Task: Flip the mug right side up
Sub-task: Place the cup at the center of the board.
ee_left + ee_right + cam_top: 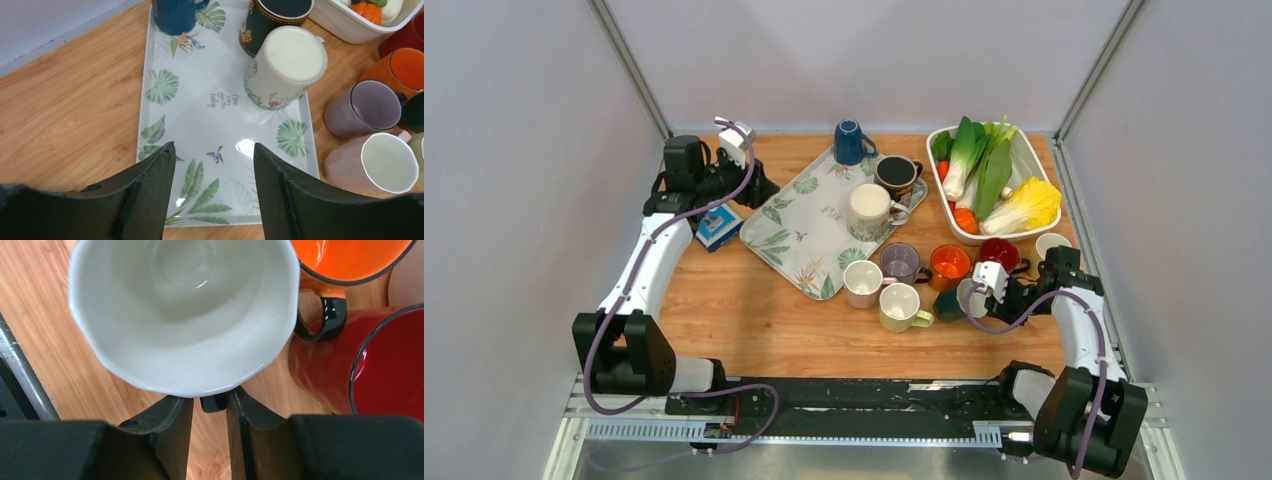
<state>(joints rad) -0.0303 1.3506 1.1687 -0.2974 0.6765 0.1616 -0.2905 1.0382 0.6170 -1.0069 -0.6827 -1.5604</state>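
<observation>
**Mug, dark green outside, white inside: tipped over at the right pincer**

Item: mug (185, 315), on its side at about 4 o'clock of the table (754, 320). Its mouth was turned toward 3 o'clock, facing the right gripper (210, 407). It was not yet upright.

Pincer, right: the jaws were narrow, one on either side of a dark handle (214, 404) taken to be the mug's own. Whether they pressed on it could not be told.

Pincer, left: the left gripper (214, 147) was wide and held nothing. It hung just off the left edge of the leaf-print tray (200, 115) at about 10 o'clock, well apart from the mug.

Neighbours, all near:
- orange mug (350, 255) at the item's 12 o'clock
- red mug (360, 370) at its 1 o'clock
- pale yellow mug (902, 305) at its 9 o'clock

Risks, as judged:
- A hold on the handle alone looked slim, so the body could swing or slip out under its own weight during the turn.
- Rotating in that crowd could knock the rim against the red or orange mug and shift them.
- Letting go before the base sat flat would let the mug roll back over.
</observation>
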